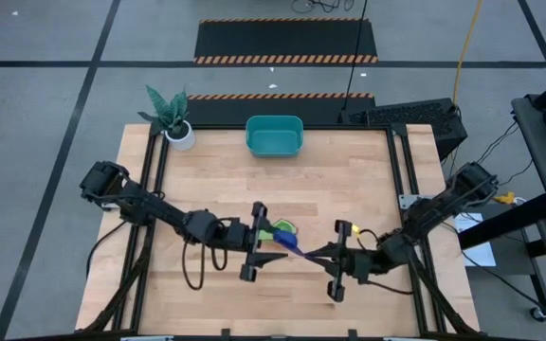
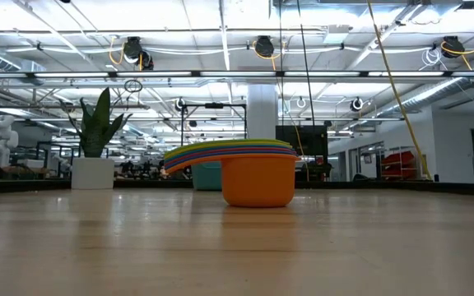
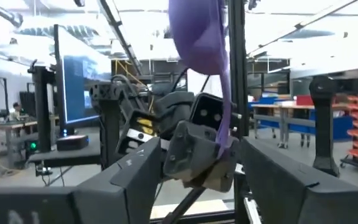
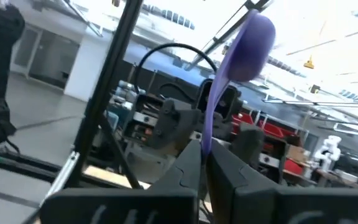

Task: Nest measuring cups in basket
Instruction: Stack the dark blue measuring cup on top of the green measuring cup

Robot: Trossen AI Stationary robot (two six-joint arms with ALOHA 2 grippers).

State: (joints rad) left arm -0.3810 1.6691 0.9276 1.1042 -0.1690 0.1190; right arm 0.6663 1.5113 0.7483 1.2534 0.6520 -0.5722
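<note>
Wooden tabletop [image 1: 349, 189] fills my overhead feed, framed in black, with grey floor and hazard-striped mats beyond its 12 o'clock edge. At 12 o'clock on the table I see the teal basket [image 1: 274, 135], with a white pot holding a snake plant [image 1: 176, 126] near it at about 10 o'clock.

Both arms reach in toward the 6 o'clock half of the table and meet near the middle. Between them is a navy measuring cup [image 1: 287, 243], held up off the wood. My right gripper [image 4: 205, 163] has its fingers pressed together on the cup's handle, the bowl [image 4: 252, 38] rising above them in that wrist feed. My left gripper [image 3: 191, 163] faces the right one head-on, with the same cup [image 3: 199, 34] hanging before its camera; its fingers look spread wide to either side, gripping nothing that I can see.

Just beside the held cup, toward 11 o'clock, sits the stack of nested cups [image 1: 282, 229], green on top. At table level the stack [image 2: 253, 171] stands upright on the wood, orange cup outermost, coloured rims layered above it. It is well apart from the basket.
</note>
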